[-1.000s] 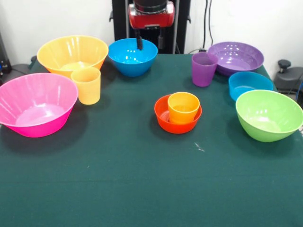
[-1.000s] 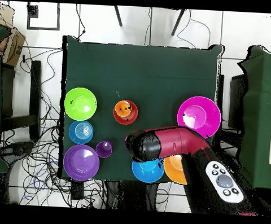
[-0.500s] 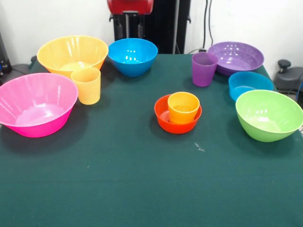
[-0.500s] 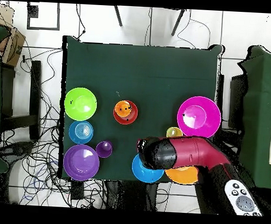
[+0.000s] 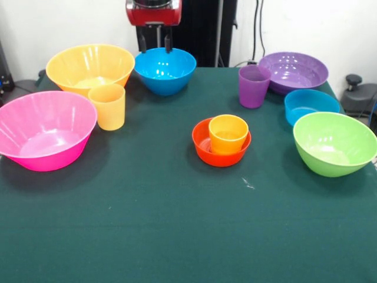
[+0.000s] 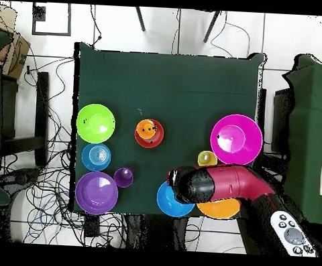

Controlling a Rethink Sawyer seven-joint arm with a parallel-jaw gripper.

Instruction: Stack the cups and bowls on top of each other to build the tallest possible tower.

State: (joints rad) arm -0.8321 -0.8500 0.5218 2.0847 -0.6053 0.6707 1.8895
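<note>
The gripper (image 5: 155, 42) hangs above the rim of the medium blue bowl (image 5: 165, 70), its two dark fingers (image 5: 143, 44) apart and holding nothing. The tower, an orange cup (image 5: 228, 134) standing upright inside the small red-orange bowl (image 5: 202, 144), sits mid-table on the green cloth (image 5: 177, 224). The yellow-orange cup (image 5: 108, 106) stands between the big yellow bowl (image 5: 89, 66) and the big pink bowl (image 5: 44, 130); the purple cup (image 5: 254, 86) is just beside the wide purple bowl (image 5: 293, 71).

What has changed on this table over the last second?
Only the arm moved: its gripper slid sideways from above the medium blue bowl toward the big yellow bowl, uncovering the yellow-orange cup in the overhead view. It took hold of nothing. Every bowl and cup, including the orange cup in the small red-orange bowl, stayed put.
</note>
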